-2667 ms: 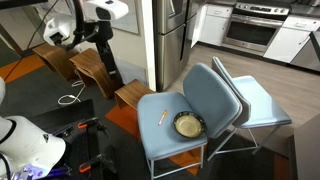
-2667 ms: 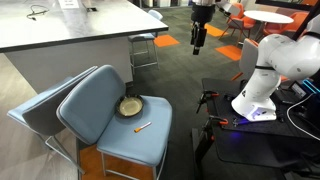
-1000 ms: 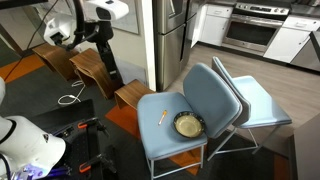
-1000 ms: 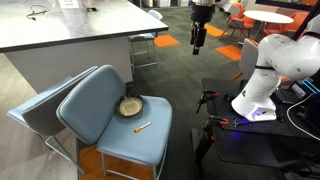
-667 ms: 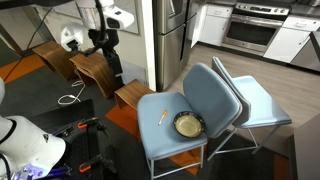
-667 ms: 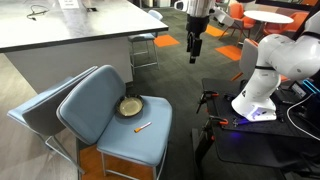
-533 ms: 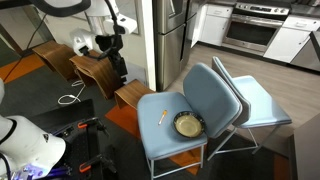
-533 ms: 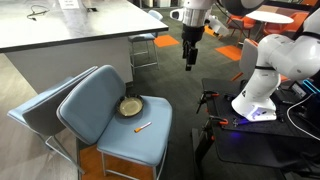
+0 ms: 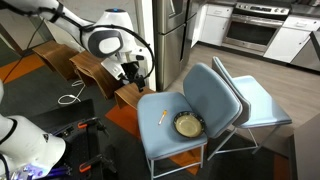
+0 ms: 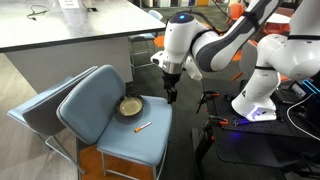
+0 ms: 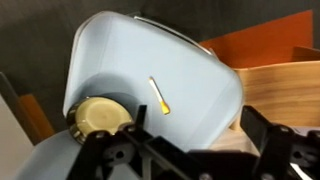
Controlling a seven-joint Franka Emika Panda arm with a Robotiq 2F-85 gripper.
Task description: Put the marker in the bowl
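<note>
arm bent forward, wrist turned down, gripper [image 10: 171,92] hanging in air above far side edge of blue chair seat [image 10: 128,146], touching nothing. jaws apart, empty. marker [image 10: 142,127] lies flat near seat front edge, middle. bowl [image 10: 129,106] sits toward back edge by backrest [image 10: 92,98], near marker, not touching.
</note>
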